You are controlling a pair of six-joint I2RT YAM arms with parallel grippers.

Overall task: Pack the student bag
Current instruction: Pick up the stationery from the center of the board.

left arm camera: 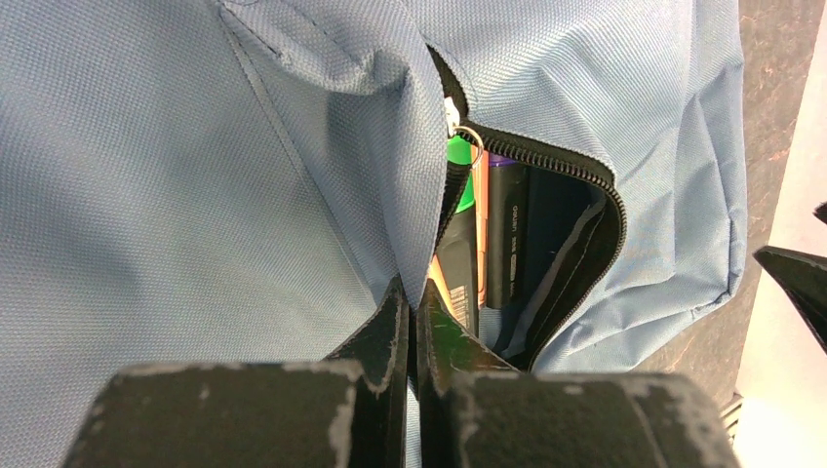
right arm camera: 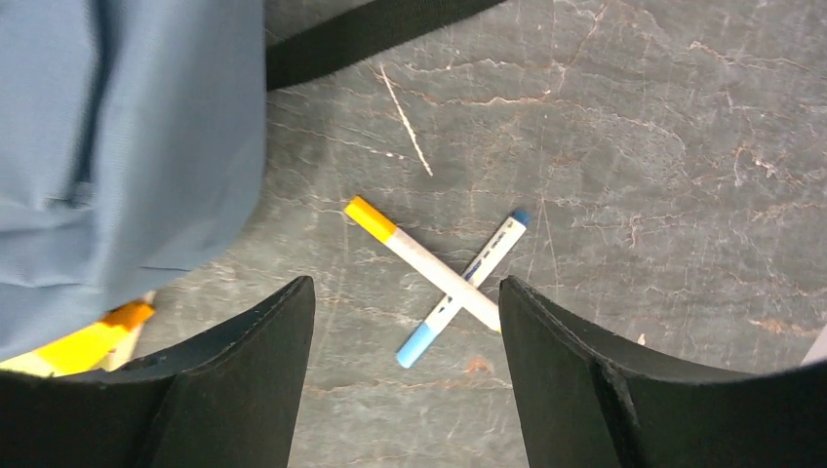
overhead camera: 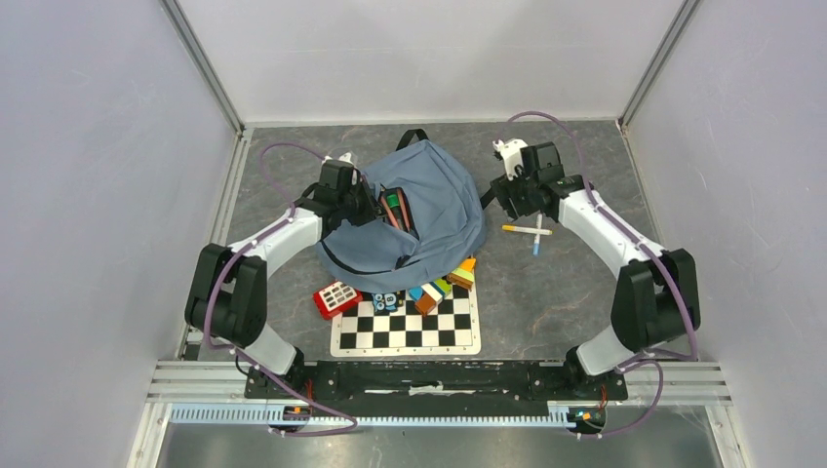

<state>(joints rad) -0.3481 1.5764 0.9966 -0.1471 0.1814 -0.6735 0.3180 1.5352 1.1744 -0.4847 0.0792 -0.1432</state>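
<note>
The dusty-blue fabric student bag (overhead camera: 439, 195) lies centred on the grey marbled table (overhead camera: 585, 302), its pocket edge pinched by the closed left end effector (left arm camera: 414, 297); the right end effector (right arm camera: 405, 292) hangs wide open, empty, above two crossed white markers (right arm camera: 405, 244).

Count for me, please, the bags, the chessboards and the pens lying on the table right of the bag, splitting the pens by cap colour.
Bag: 1
Chessboard: 1
Yellow-capped pen: 1
Blue-capped pen: 1
Total: 4
</note>
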